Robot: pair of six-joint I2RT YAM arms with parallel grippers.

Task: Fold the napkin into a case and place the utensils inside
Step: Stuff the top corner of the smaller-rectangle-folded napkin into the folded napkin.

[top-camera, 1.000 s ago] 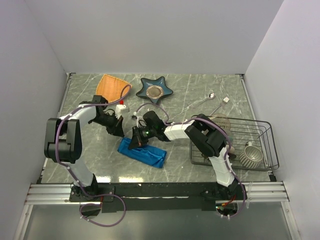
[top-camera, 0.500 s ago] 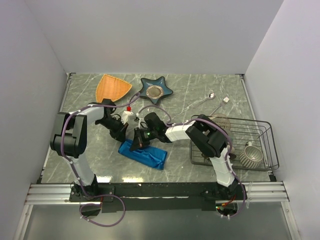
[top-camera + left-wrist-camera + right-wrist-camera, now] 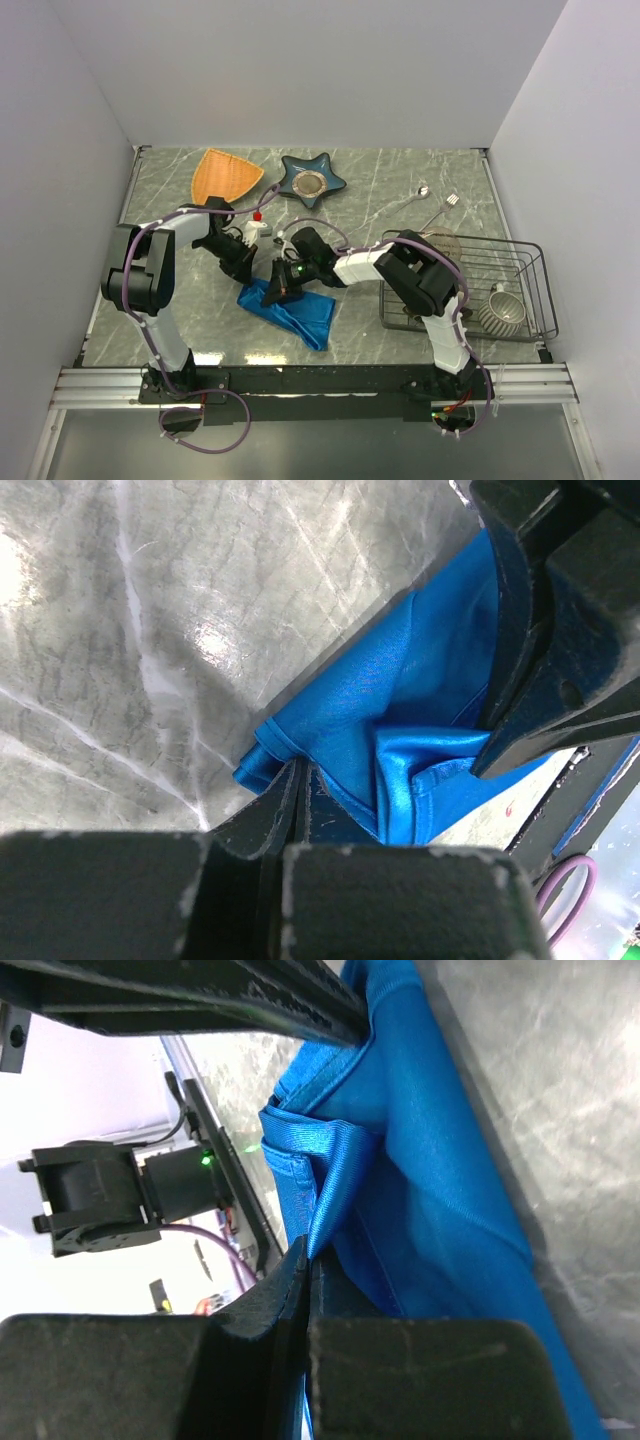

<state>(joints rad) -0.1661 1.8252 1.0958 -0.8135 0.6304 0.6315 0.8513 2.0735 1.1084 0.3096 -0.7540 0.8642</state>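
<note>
An orange triangular dish [image 3: 227, 175] and a dark star-shaped dish [image 3: 310, 181] are sitting near each other at the marbled worktop's [image 3: 375, 200] far edge. A wire rack [image 3: 520, 246] is standing at the right, holding a ribbed grey cup [image 3: 503, 311].

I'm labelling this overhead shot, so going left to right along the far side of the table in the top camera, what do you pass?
orange triangular dish → dark star-shaped dish → spoon → fork

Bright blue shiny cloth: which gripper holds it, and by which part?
Both hold the bright blue shiny cloth: left gripper pinches a folded corner, right gripper a doubled hem.
</note>
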